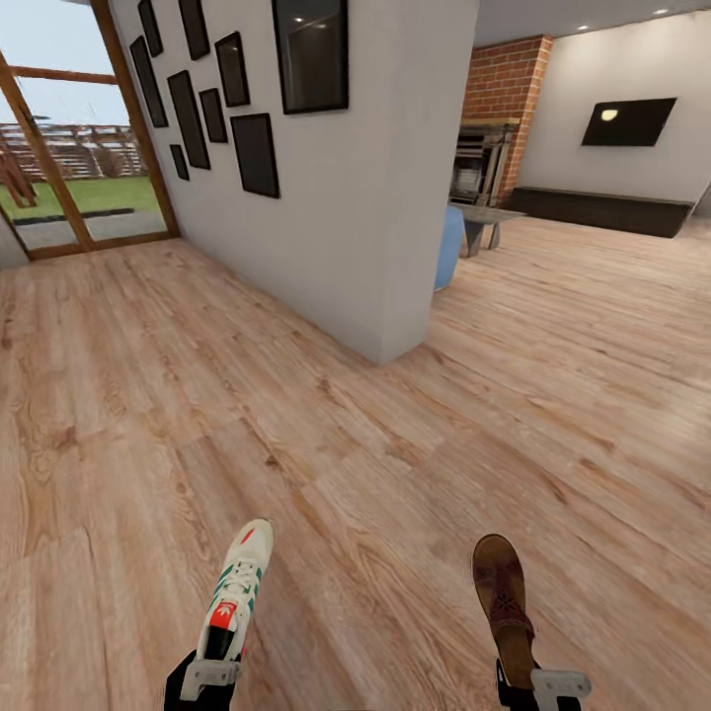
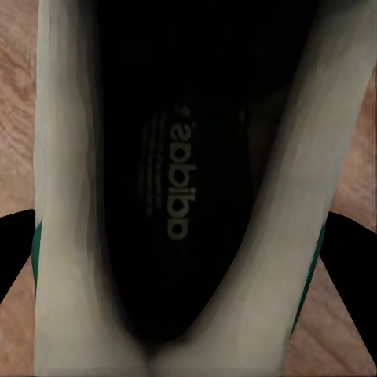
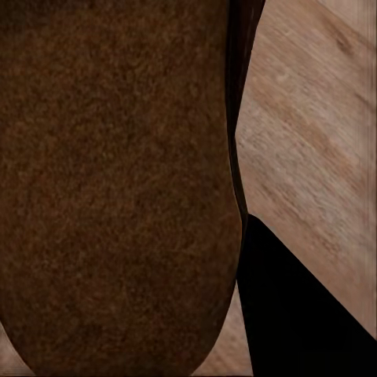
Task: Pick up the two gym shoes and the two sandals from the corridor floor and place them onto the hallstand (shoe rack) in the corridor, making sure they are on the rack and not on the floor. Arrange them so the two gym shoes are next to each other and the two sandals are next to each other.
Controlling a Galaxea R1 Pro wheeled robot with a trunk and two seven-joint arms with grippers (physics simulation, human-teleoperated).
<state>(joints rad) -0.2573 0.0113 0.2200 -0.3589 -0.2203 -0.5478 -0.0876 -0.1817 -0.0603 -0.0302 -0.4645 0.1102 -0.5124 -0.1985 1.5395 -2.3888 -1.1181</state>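
My left gripper (image 1: 210,676) is shut on the heel of a white gym shoe (image 1: 235,590) with green stripes and a red tongue tab, held above the floor with its toe pointing away from me. The left wrist view looks into that gym shoe (image 2: 188,196), down its dark insole, with black fingers (image 2: 352,251) at both sides. My right gripper (image 1: 538,683) is shut on the heel of a dark brown sandal (image 1: 501,592), also pointing forward. The sandal (image 3: 118,188) sits close in the right wrist view beside a black finger (image 3: 298,314). The hallstand and the other shoes are out of view.
Wood-plank corridor floor (image 1: 326,454) stretches ahead. A white wall (image 1: 326,197) hung with dark picture frames ends at a corner in the middle. A glass door (image 1: 69,168) is at far left. Beyond on the right are a brick fireplace (image 1: 489,138), a low table (image 1: 484,222) and a blue object (image 1: 449,247).
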